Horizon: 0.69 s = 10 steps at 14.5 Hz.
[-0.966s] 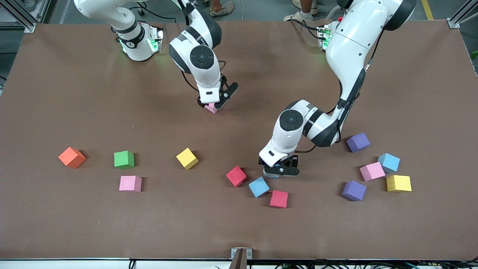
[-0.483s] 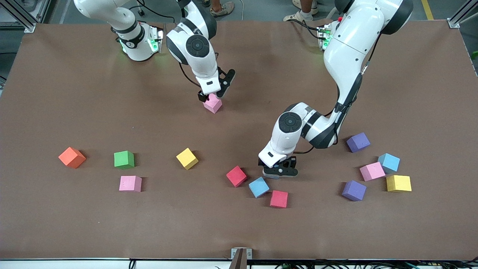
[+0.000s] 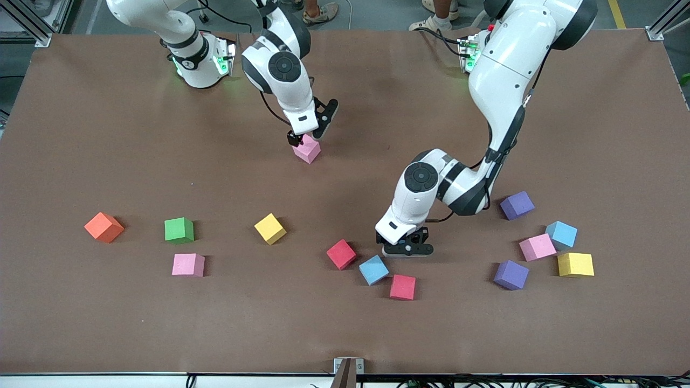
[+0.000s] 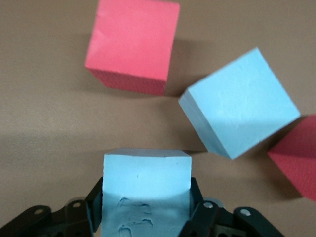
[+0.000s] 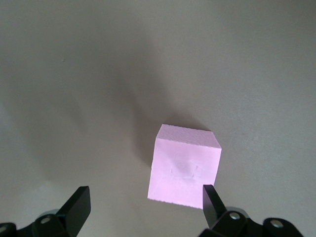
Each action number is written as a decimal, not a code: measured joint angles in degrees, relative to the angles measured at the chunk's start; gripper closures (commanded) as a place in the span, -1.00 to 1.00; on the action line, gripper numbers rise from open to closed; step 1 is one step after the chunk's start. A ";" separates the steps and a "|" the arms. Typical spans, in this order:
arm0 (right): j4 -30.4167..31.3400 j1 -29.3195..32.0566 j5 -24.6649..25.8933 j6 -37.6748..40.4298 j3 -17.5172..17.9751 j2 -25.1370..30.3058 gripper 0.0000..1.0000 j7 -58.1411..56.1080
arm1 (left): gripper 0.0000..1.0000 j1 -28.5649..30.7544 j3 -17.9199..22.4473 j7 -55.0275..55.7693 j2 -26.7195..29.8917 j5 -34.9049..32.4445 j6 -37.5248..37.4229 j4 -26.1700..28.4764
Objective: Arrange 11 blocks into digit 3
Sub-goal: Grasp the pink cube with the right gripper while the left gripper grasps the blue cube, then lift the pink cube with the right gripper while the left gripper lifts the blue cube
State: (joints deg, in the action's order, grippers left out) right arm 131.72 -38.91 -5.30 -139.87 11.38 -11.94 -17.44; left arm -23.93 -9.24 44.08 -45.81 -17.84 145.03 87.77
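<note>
My left gripper (image 3: pixel 407 248) is low over the table, shut on a light blue block (image 4: pixel 147 173) that its fingers (image 4: pixel 95 202) press from both sides. Beside it lie a red block (image 3: pixel 341 254), another light blue block (image 3: pixel 373 269) and a second red block (image 3: pixel 402 286). My right gripper (image 3: pixel 307 132) hangs open just above a lone pink block (image 3: pixel 307 150), which sits on the table close to one finger (image 5: pixel 212 200). Purple (image 3: pixel 517 205), light blue (image 3: pixel 561 234), pink (image 3: pixel 537 247), yellow (image 3: pixel 575 264) and purple (image 3: pixel 511 275) blocks cluster toward the left arm's end. No digit 3 is in view.
Toward the right arm's end sit an orange cube (image 3: pixel 103 227), a green block (image 3: pixel 179 230), a pink block (image 3: pixel 188 264) and a yellow block (image 3: pixel 270 228). The brown table (image 3: pixel 108 134) stretches bare around the lone pink block.
My left gripper's fingers have closed onto the light blue block. My right gripper has lowered toward the pink block, which stays on the table.
</note>
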 measured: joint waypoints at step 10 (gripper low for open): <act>0.08 0.17 0.00 -4.71 -0.03 -4.01 -1.00 -0.13 | 0.69 3.10 -0.16 2.92 10.62 9.46 -18.71 -0.78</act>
State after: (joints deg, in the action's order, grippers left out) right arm 131.80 -38.74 -5.30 -144.58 11.35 -15.95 -17.56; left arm -20.83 -9.39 47.00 -35.18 -8.38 126.32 86.99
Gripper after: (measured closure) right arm 0.000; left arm 0.828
